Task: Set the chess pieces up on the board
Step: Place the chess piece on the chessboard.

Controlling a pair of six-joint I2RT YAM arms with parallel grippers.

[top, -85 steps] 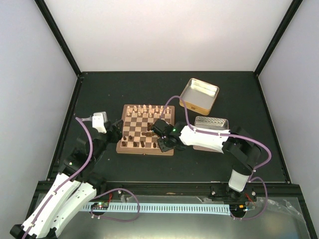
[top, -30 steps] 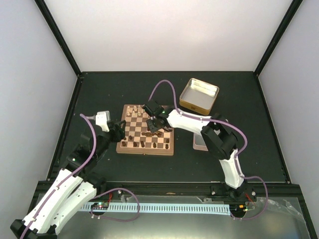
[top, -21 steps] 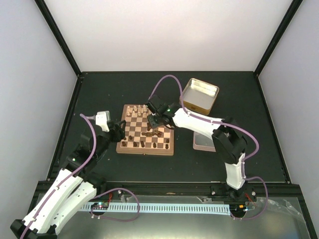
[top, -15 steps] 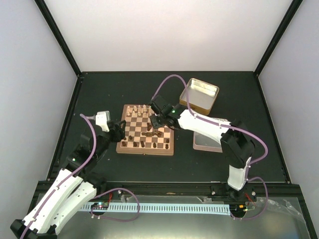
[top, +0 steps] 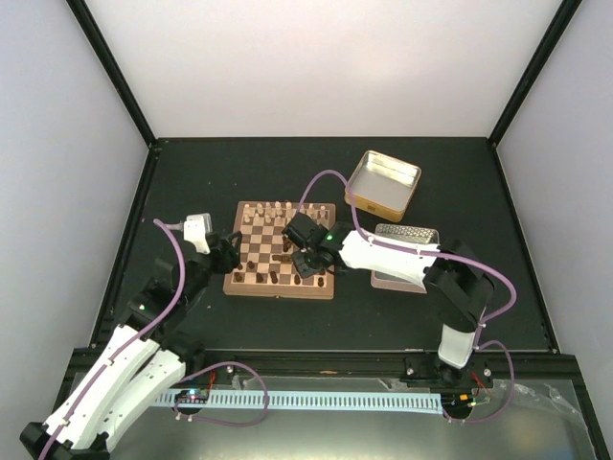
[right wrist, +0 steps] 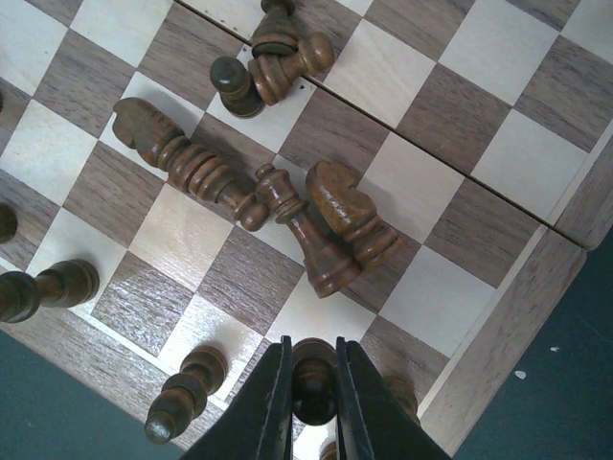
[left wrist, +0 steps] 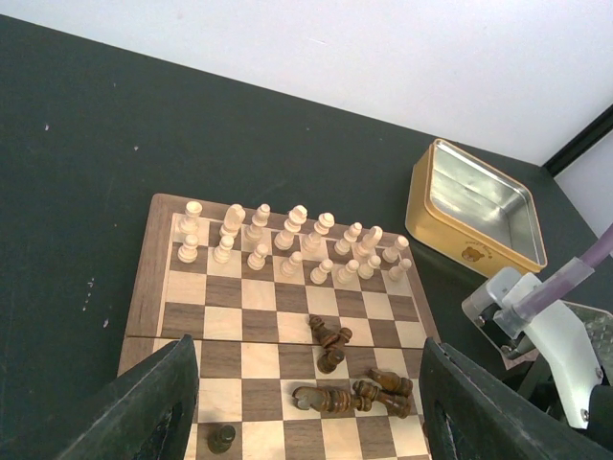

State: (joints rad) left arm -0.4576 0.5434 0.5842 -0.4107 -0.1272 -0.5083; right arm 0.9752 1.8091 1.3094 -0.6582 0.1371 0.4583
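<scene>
The black desk (top: 192,182) lies under everything, and my two white arms reach over it from the near edge. My left arm (top: 124,355) ends just left of the board. My right arm (top: 388,257) comes across from the right and ends above the board's near right part.

The square wooden chessboard (top: 257,240), light and dark brown checks inside a plain brown border, lies flat at the middle of the desk. Behind it and to the right, close to it, sits an open gold-sided rectangular metal tin (top: 383,182), its shiny inside facing up. A flatter silvery tin part with a stamped pattern (top: 407,235) lies near the board's right side, partly hidden by my right arm.

The pale cream chessmen (left wrist: 287,235) stand upright in two rows along the far edge of the board. The dark brown wooden chessmen (right wrist: 201,172) are less orderly. Several lie toppled on the middle squares, some touching or crossing one another. A few others (right wrist: 43,287) stand upright on the near rows.

My left jaws stand wide apart, their dark fingers (left wrist: 153,402) framing the board from its left side, and they hold nothing. My right jaws are pinched tight on one round-headed dark chessman (right wrist: 314,376), upright over the near row close to the border at the board's near right corner. Whether its foot touches the square I cannot tell.
</scene>
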